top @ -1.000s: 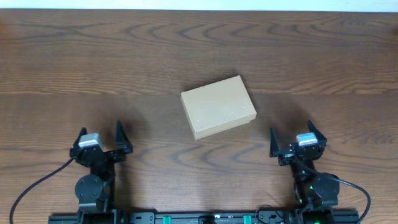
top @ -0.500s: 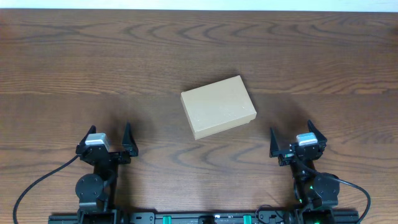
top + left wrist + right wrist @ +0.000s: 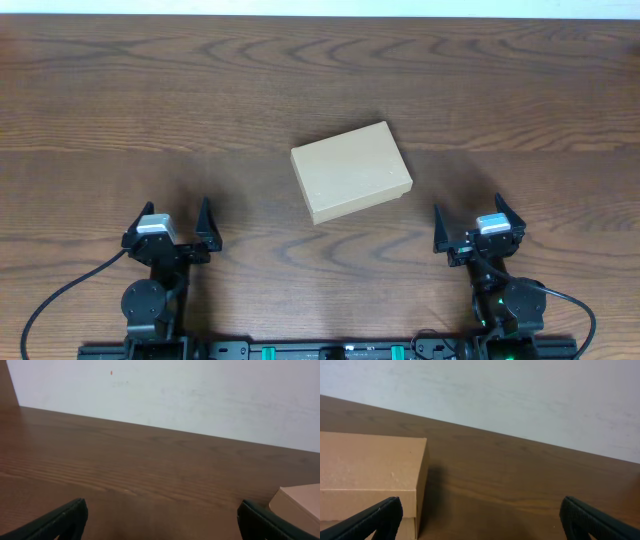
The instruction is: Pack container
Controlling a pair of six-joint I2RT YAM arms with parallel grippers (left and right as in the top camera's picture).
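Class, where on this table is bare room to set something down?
Bare wood lies beyond the container to the far edge of the table, and left and right of it. Nearer, the left gripper and right gripper crowd the corners.

Right gripper (image 3: pixel 482 522) hangs low over the wooden table (image 3: pixel 520 480), black fingertips (image 3: pixel 380 516) spread wide with nothing between them. The container (image 3: pixel 367 462) sits near the middle, lid down, white wall (image 3: pixel 495 390) at the far side.
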